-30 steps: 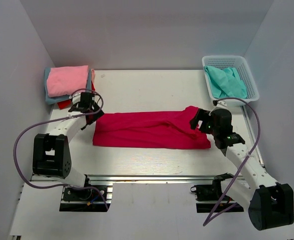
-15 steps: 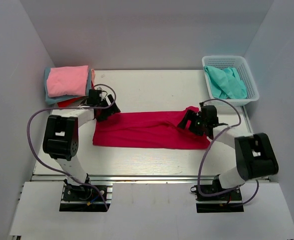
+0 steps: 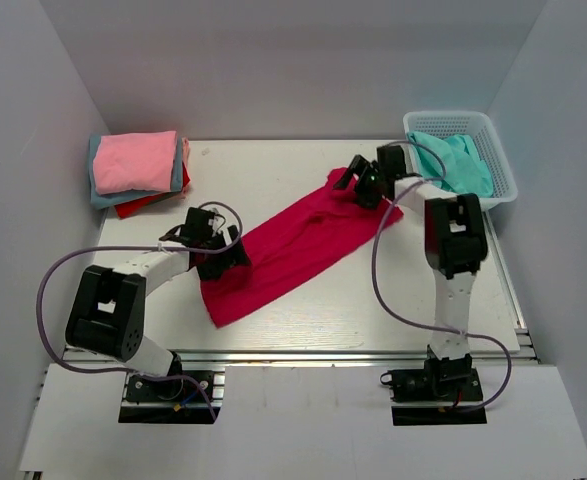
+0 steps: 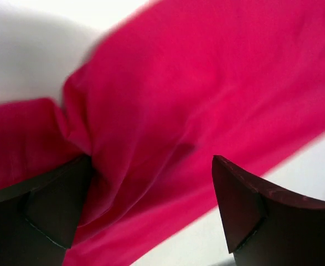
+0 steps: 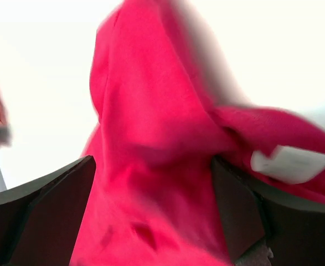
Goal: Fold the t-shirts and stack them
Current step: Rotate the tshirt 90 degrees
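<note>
A crimson-magenta t-shirt lies folded into a long strip, running diagonally from near left to far right. My left gripper is down at its near-left end, jaws wide apart. In the left wrist view the cloth fills the gap between the left gripper's fingers. My right gripper is at the far-right end, also spread wide, with bunched cloth and a white label between and beside the right gripper's fingers. A folded light pink t-shirt tops a stack at far left.
Under the pink one lie a grey-blue t-shirt and a red one. A white mesh basket at the far right holds a crumpled teal t-shirt. Grey walls close in both sides and the back.
The crimson strip has swung from lying straight across to a diagonal. The right arm went far back with its end; the left gripper came nearer with the other end.
</note>
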### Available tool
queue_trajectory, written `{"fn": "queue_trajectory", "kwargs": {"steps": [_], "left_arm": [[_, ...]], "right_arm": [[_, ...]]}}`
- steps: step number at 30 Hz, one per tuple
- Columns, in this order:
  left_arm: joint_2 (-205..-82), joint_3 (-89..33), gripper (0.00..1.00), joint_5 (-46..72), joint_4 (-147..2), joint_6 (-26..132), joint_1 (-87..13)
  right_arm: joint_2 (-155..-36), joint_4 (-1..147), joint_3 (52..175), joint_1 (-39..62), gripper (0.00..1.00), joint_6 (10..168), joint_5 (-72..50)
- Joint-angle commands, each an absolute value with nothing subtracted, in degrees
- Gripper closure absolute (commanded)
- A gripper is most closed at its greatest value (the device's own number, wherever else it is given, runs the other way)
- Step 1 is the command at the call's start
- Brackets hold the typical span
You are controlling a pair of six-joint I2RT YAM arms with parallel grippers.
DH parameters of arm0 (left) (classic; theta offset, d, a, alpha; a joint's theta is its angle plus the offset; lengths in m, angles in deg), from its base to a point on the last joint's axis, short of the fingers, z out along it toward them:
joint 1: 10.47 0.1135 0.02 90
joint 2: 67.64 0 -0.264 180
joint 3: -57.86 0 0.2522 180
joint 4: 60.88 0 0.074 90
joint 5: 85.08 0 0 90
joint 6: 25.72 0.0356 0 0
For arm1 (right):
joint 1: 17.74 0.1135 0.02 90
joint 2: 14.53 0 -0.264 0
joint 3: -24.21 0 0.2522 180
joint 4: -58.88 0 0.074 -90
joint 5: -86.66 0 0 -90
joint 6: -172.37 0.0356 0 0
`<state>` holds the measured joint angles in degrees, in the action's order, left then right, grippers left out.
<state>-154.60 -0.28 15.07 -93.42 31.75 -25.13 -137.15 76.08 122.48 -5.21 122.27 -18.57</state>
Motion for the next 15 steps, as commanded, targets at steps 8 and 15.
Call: {"fn": "queue_trajectory", "kwargs": {"steps": [8, 15], "left_arm": [[-150.3, 3.2, 0.00, 32.9, -110.2, 34.7, -31.1], [-148.2, 1.2, 0.00, 40.7, -111.5, 37.6, -37.2]], "right_arm": [[-158.4, 74.8, 144.4, -3.4, 0.10, 124.1, -30.7], [-161.6, 77.7, 155.5, -3.0, 0.10, 117.8, -29.6]]}}
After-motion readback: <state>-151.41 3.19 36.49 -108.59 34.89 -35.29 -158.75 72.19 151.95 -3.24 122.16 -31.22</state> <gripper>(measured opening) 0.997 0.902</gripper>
